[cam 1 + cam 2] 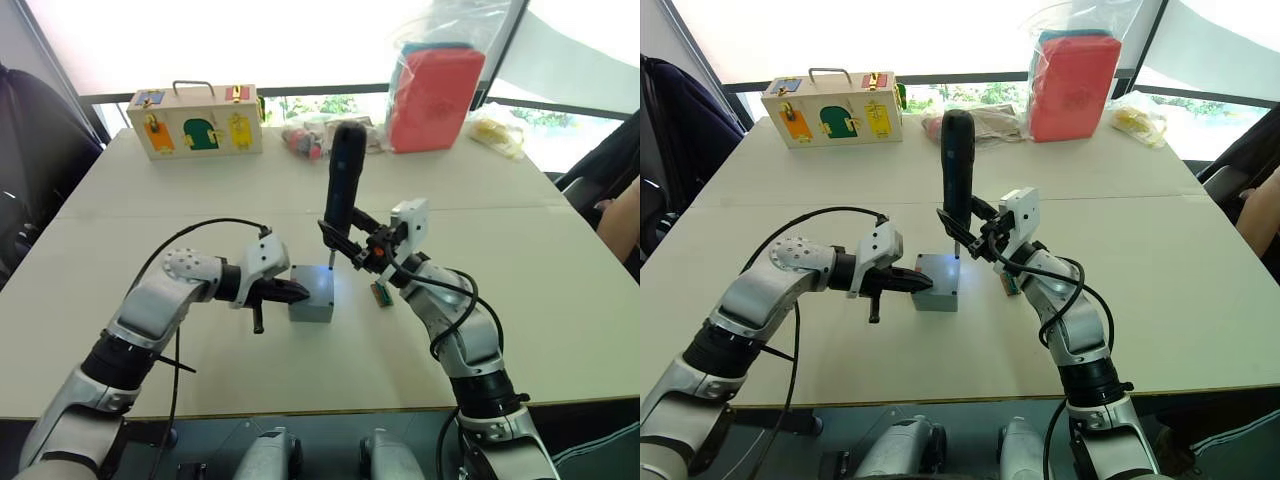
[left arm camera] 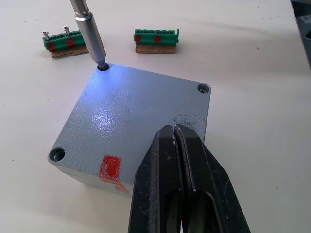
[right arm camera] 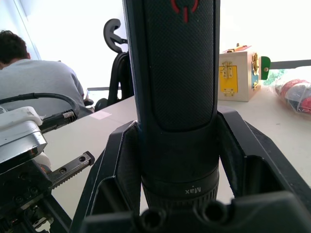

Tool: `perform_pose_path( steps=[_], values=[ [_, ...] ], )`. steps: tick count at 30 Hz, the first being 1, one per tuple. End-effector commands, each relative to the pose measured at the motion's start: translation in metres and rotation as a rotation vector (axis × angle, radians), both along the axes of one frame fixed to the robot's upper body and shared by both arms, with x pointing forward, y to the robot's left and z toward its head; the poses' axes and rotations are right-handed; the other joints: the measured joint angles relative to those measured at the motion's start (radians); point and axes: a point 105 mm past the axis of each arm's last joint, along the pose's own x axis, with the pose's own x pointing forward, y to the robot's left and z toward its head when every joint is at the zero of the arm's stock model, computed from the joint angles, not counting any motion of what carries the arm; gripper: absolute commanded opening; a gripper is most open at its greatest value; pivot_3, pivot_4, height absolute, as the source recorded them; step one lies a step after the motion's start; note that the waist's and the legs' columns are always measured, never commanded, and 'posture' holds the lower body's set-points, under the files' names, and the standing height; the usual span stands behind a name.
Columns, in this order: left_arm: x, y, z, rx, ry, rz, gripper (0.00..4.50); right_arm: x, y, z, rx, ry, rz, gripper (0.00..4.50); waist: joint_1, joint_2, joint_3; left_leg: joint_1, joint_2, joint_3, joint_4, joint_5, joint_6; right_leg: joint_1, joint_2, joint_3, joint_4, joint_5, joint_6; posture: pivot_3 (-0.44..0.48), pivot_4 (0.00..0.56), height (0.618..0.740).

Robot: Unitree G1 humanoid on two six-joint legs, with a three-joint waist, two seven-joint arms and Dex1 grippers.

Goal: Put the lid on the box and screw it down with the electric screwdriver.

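The grey box (image 1: pixel 311 306) stands mid-table with the lid (image 2: pixel 141 111) lying flat on top, corner holes showing. A red mark (image 2: pixel 109 167) is on the side facing my left wrist. My left gripper (image 2: pixel 175 130) is shut with nothing in it, its tips resting on the lid near one edge. The black electric screwdriver (image 1: pixel 345 180) stands upright, my right gripper (image 1: pixel 361 250) shut around its lower body. Its metal bit (image 2: pixel 91 34) sits in a far corner hole of the lid, and its light casts a bluish glow there.
Two green connector pieces (image 2: pixel 60 41) (image 2: pixel 156 39) lie just to the right of the box. A wooden box with coloured doors (image 1: pixel 196 122), a red bag (image 1: pixel 435 95) and small bags line the table's far edge. A person (image 3: pixel 29 73) sits off to the side.
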Motion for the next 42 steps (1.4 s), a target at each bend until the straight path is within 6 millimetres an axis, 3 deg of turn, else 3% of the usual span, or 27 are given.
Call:
perform_pose_path(
  steps=[1,7,10,15,18,22,25,27,31,32,34,38,42],
  values=[
    [-0.001,0.001,-0.008,0.012,0.027,0.006,0.00,0.000,-0.002,-0.051,-0.105,0.164,-0.012,1.80,0.000,0.000,0.000,0.000,0.000,0.000,0.000,0.000,0.000,0.000,0.000,0.000,0.000,0.000,0.000,0.000,0.150,0.740],
    [-0.001,-0.001,-0.009,0.003,0.034,0.007,0.00,0.003,-0.008,-0.038,-0.112,0.117,-0.026,1.80,0.001,0.000,0.000,0.002,0.000,0.000,-0.001,-0.001,0.000,0.002,-0.001,0.000,-0.001,0.000,-0.001,0.000,0.150,0.740],
    [0.000,-0.001,-0.009,-0.011,0.045,0.019,0.00,0.003,-0.011,-0.009,-0.130,0.015,-0.029,1.80,0.002,0.000,0.000,0.003,0.000,0.000,-0.003,-0.001,0.000,0.002,-0.002,0.000,-0.001,0.000,-0.001,0.000,0.150,0.740],
    [0.001,0.004,-0.013,-0.019,0.070,0.042,0.00,-0.014,-0.009,0.073,-0.015,-0.123,0.071,1.80,0.005,0.002,0.002,0.000,-0.001,0.000,-0.003,-0.001,0.000,0.000,-0.003,0.000,-0.001,0.000,0.000,0.000,0.150,0.740],
    [0.003,0.004,-0.009,-0.044,0.071,0.057,0.00,-0.024,-0.010,0.092,-0.072,-0.159,0.135,1.80,0.008,0.002,0.002,-0.010,-0.001,0.000,-0.002,-0.001,0.000,-0.010,-0.003,0.000,0.000,0.000,0.000,0.000,0.150,0.740],
    [0.011,0.006,0.003,-0.111,0.068,0.107,0.00,-0.026,-0.020,0.118,-0.075,-0.195,0.140,1.80,0.007,0.003,0.005,-0.011,-0.001,0.001,-0.002,-0.001,0.000,-0.009,-0.003,-0.001,0.000,0.000,0.000,0.000,0.150,0.740],
    [0.020,0.009,0.036,-0.255,0.047,0.160,0.00,-0.007,-0.048,0.142,0.072,-0.052,0.041,1.80,0.004,0.002,0.009,-0.011,0.000,0.001,-0.002,-0.001,0.000,-0.009,-0.003,-0.001,0.001,0.000,0.000,0.000,0.150,0.740],
    [0.018,0.011,0.053,-0.304,0.036,0.154,0.00,0.002,-0.066,0.136,0.067,0.100,-0.002,1.80,0.008,-0.001,0.013,-0.012,0.000,0.000,-0.001,-0.001,-0.001,-0.010,-0.003,-0.001,0.002,0.000,0.000,0.000,0.150,0.740],
    [-0.004,0.015,0.066,-0.223,-0.013,0.064,0.00,0.006,-0.110,0.083,-0.120,0.560,-0.128,1.80,0.016,-0.001,0.014,-0.022,0.000,-0.001,0.001,-0.001,-0.001,-0.016,-0.005,-0.001,-0.001,0.000,-0.001,0.000,0.150,0.740],
    [-0.013,0.016,0.066,-0.181,-0.019,0.024,0.00,0.002,-0.127,0.058,-0.196,0.716,-0.187,1.80,0.016,-0.001,0.014,-0.025,0.000,-0.001,0.001,0.000,-0.001,-0.018,-0.005,-0.001,-0.001,0.000,-0.001,0.000,0.150,0.740],
    [-0.034,0.016,0.068,-0.124,-0.019,-0.061,0.00,-0.012,-0.151,0.029,-0.252,0.898,-0.242,1.80,0.019,0.002,0.017,-0.027,-0.001,0.001,0.002,0.001,-0.004,-0.019,-0.007,-0.001,-0.003,0.000,-0.001,0.000,0.150,0.740],
    [-0.055,0.010,0.060,-0.055,-0.015,-0.142,0.00,-0.024,-0.170,0.004,-0.237,1.072,-0.253,1.80,0.015,0.010,0.023,-0.029,-0.001,0.001,0.001,-0.001,0.001,-0.019,-0.009,-0.001,-0.008,0.000,-0.002,0.000,0.150,0.740],
    [-0.055,0.008,0.050,-0.018,-0.037,-0.132,0.00,-0.033,-0.182,-0.018,-0.251,1.212,-0.281,1.80,0.001,0.013,0.027,-0.027,-0.001,0.002,0.002,-0.002,0.003,-0.017,-0.007,-0.001,-0.008,0.002,-0.001,0.000,0.150,0.740]
  ],
)
